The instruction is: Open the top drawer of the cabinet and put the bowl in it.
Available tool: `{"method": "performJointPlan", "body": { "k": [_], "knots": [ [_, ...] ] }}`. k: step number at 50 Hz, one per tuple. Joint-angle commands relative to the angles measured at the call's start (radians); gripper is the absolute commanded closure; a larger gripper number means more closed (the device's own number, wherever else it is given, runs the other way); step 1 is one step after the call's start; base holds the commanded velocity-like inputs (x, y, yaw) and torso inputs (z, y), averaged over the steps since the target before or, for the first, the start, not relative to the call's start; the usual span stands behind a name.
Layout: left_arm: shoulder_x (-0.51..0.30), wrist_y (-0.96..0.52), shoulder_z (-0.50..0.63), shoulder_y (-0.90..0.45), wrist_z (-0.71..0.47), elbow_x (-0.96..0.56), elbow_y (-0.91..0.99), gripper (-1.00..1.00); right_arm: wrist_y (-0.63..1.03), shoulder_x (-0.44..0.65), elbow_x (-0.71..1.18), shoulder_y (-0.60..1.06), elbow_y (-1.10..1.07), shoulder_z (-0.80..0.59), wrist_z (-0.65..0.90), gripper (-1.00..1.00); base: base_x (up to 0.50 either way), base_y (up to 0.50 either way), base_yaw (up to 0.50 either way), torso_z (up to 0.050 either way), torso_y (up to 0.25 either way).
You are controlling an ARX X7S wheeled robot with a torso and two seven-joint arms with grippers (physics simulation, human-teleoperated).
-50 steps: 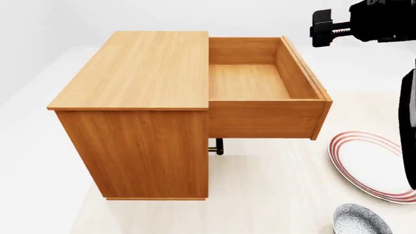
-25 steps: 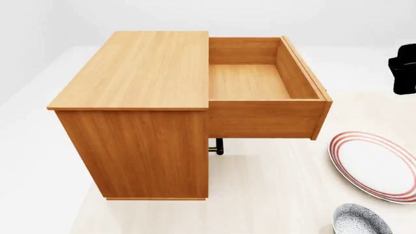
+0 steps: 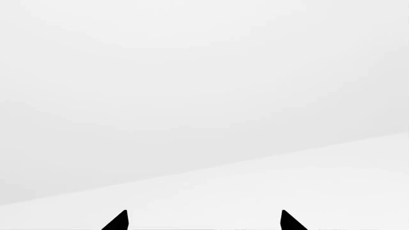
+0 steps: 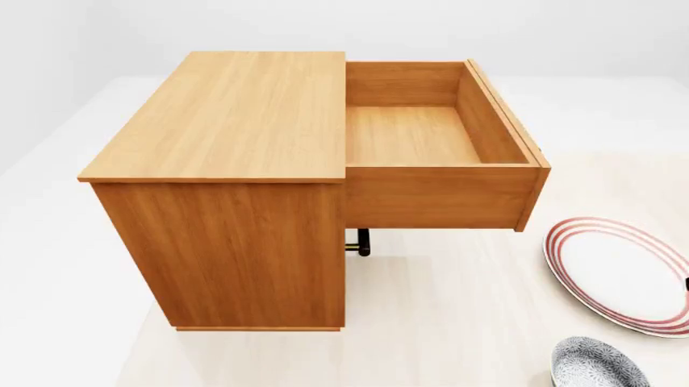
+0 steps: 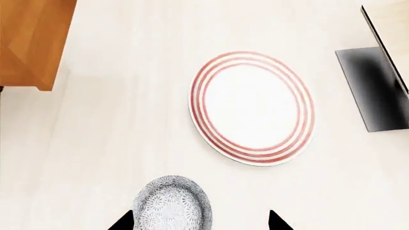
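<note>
The cabinet (image 4: pixel 231 153) stands at the left of the head view, and its top drawer (image 4: pixel 431 137) is pulled far out to the right, empty inside. The grey-blue patterned bowl (image 4: pixel 598 364) sits on the floor at the bottom right, near the plate. Only a small dark tip of my right gripper appears in the head view, at the right edge. In the right wrist view my right gripper (image 5: pixel 200 224) hangs open above the bowl (image 5: pixel 171 203), which lies partly between its two dark fingertips (image 5: pixel 124 223). My left gripper (image 3: pixel 204 225) is open and faces only blank white ground.
A white plate with red rings (image 4: pixel 624 274) lies on the floor right of the drawer, also seen as the plate (image 5: pixel 252 108). A pale wooden rack edge (image 5: pixel 386 38) and a dark flat panel are beyond the plate. A lower drawer's brass handle (image 4: pixel 359 242) pokes out under the open drawer.
The right arm, which was at the upper right of the head view a second ago, has slid almost out of that view to the right. Cabinet, drawer, plate and bowl have not moved.
</note>
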Motion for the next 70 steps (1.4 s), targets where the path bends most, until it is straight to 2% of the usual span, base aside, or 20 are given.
{"method": "performJointPlan", "body": {
  "k": [1,9,22,33,51,70],
  "knots": [
    [-0.002,-0.004,-0.007,-0.003,0.011,-0.001,0.000,-1.00,-0.164,0.044,-0.079,-0.129,-0.052,-0.113,-0.108,-1.00,0.00,0.00,0.00,0.000,0.000],
    [0.000,0.001,-0.005,-0.006,0.009,0.003,0.000,-1.00,-0.305,0.037,-0.152,-0.204,-0.041,-0.182,-0.123,-1.00,0.00,0.00,0.00,0.000,0.000],
    [0.001,-0.014,-0.001,-0.014,0.021,0.002,0.000,-1.00,-0.286,-0.106,-0.271,-0.205,0.090,-0.196,-0.118,-1.00,0.00,0.00,0.00,0.000,0.000],
    [0.002,-0.008,-0.003,-0.010,0.015,0.001,0.000,-1.00,-0.268,-0.170,-0.301,-0.184,0.148,-0.194,-0.130,-1.00,0.00,0.00,0.00,0.000,0.000],
    [-0.001,-0.006,-0.009,-0.010,0.015,0.002,0.000,-1.00,-0.270,-0.201,-0.401,-0.245,0.175,-0.250,-0.196,-1.00,0.00,0.00,0.00,0.000,0.000],
    [-0.001,-0.006,-0.011,-0.011,0.016,0.002,0.000,-1.00,-0.315,-0.222,-0.419,-0.275,0.201,-0.258,-0.210,-1.00,0.00,0.00,0.00,0.000,0.000]
  ]
}}
